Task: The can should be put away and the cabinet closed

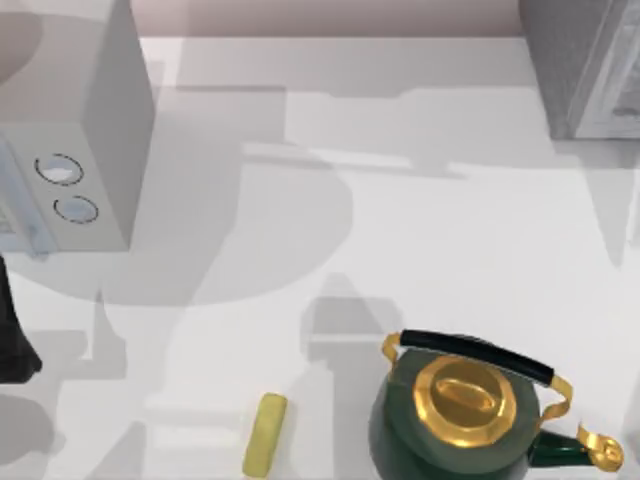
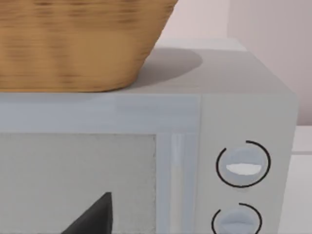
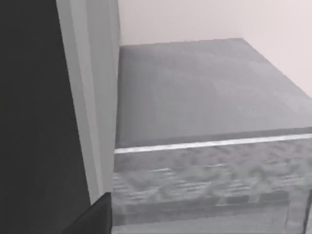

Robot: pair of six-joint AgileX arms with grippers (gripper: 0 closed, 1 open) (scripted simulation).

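**Near edge of table (image 1: 400, 230), top view**
- Pale yellow oblong block (image 1: 265, 434) lies flat, left of centre.
- Green kettle (image 1: 455, 415) stands upright to the right of the block and apart from it. It has a gold lid, a black handle and a spout pointing right.

**Mid table**
- Bare surface w/ shadows only.
- Left arm (image 1: 12, 335) is a dark shape at the left edge, below the microwave (image 1: 100, 150).

**Far side**
- The microwave is at far left, w/ two round knobs (image 1: 62, 170) on its front.
- In the left wrist view a wicker basket (image 2: 73, 44) sits on top of the microwave.
- Left gripper (image 2: 92, 217) faces the microwave front, near the door. Grip state: cannot tell.
- The grey cabinet (image 1: 590, 70) is at far right.
- Right gripper (image 3: 92, 219) sits close against the cabinet, looking along its flat top, w/ a dark panel (image 3: 29, 97) just beside it. Grip state: cannot tell.

**Can**
- Location cannot be told from these views.

**Step in hand (judgement)**
- The right arm is at the cabinet, so the stow or close phase is likely. Which of the two is not clear.

**Next move calls for**
- Confirm the can is inside before closing.
- Push the door or drawer square along its travel until flush.
- Keep the approach clear of the cabinet edge.
- Left arm appears idle, no action req'd.
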